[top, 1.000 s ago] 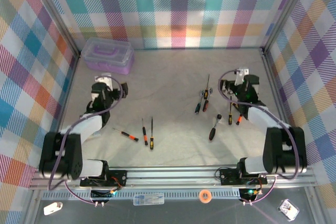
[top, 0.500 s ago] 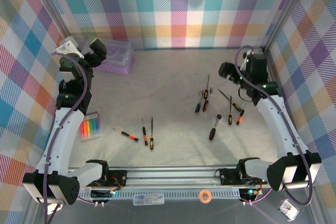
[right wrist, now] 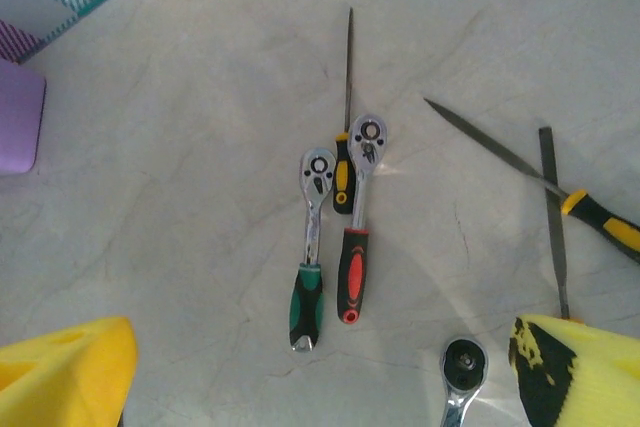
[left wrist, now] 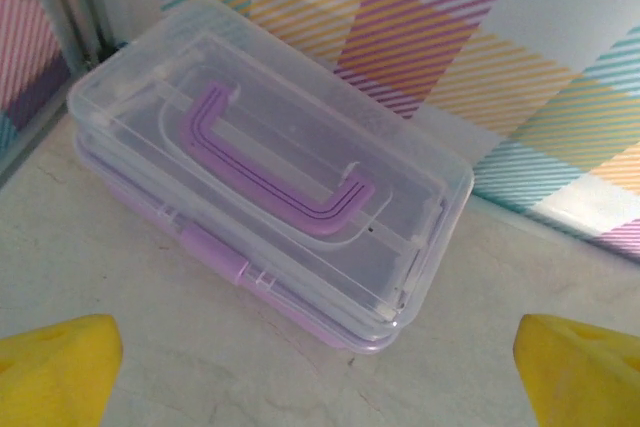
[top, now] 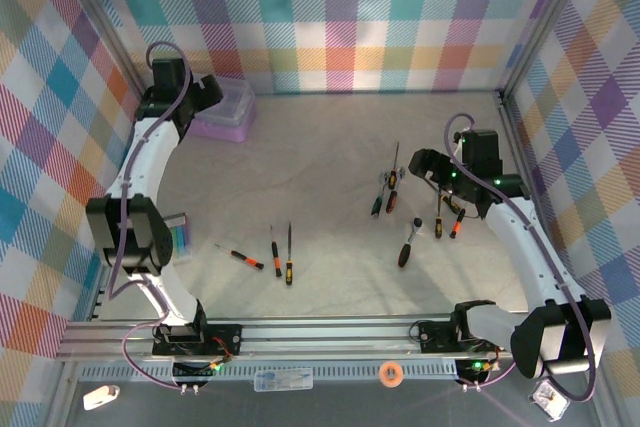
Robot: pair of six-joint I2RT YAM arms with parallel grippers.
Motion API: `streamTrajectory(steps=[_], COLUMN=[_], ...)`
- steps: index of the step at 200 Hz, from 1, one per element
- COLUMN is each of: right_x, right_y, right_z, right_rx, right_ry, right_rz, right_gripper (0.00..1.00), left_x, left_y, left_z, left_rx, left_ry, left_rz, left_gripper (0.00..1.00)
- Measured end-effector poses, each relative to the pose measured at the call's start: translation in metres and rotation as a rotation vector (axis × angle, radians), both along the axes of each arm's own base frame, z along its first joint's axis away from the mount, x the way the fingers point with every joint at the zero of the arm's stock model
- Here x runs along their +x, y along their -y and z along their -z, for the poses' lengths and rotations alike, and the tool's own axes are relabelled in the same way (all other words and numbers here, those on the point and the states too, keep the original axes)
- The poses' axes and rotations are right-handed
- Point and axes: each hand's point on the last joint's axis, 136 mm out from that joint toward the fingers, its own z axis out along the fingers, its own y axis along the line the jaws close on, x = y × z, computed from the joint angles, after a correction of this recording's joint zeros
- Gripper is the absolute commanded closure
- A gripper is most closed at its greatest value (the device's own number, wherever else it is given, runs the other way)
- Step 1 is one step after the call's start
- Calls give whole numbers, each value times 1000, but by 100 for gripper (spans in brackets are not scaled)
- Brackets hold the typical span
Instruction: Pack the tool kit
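Observation:
The lilac case [top: 228, 115] of the tool kit sits at the back left with its clear lid [left wrist: 270, 147] down and its purple handle [left wrist: 268, 161] lying flat. My left gripper [top: 206, 94] hovers open just in front of it, yellow fingertips [left wrist: 52, 367] wide apart and empty. Two orange-and-black screwdrivers [top: 275, 252] and a yellow-and-black one lie at the front left. My right gripper [top: 420, 161] hangs open above a cluster of tools: a green-handled ratchet [right wrist: 309, 267], a red-handled ratchet [right wrist: 352, 247] and a thin file [right wrist: 347, 117]. Another ratchet head [right wrist: 463, 365] lies near its right fingertip [right wrist: 585, 377].
Two more thin files [right wrist: 540, 182] cross at the right of the cluster. A pack of coloured pieces [top: 178, 234] lies by the left wall, partly behind the left arm. Plaid walls close in the left, back and right sides. An orange tape roll [top: 391, 374] sits on the front ledge.
The left arm has swung from its folded pose up to the back left, bringing its gripper to the case. The right gripper has risen a little over the ratchets. Both stayed open.

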Motion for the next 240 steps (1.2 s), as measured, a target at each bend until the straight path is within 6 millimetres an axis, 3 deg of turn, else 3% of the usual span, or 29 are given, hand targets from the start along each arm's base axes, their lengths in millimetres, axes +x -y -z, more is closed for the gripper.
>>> streamTrajectory(steps=[71,104,153,190,240], right_x=[8,12,16,17,20], right_y=[-7,-10,-14,-15,-15], right_z=[9,21,40,37,37], right_rx=[22,22,17,7,-3], right_ry=[-12,-43,-98,-87,-87], right_rz=[-24,-34,-57,-74,-85], right_gripper=[4,4,4,4,4], left_x=[44,64,84,101,99], left_y=[0,7,18,24,53], left_z=[59,76,90,91,92], left_rx=[5,-31,-37,-31,-65], left_ry=[-103,-88,-69,-48,-50], left_rz=[103,181,273,330,442], left_gripper=[8,10,9,14,18])
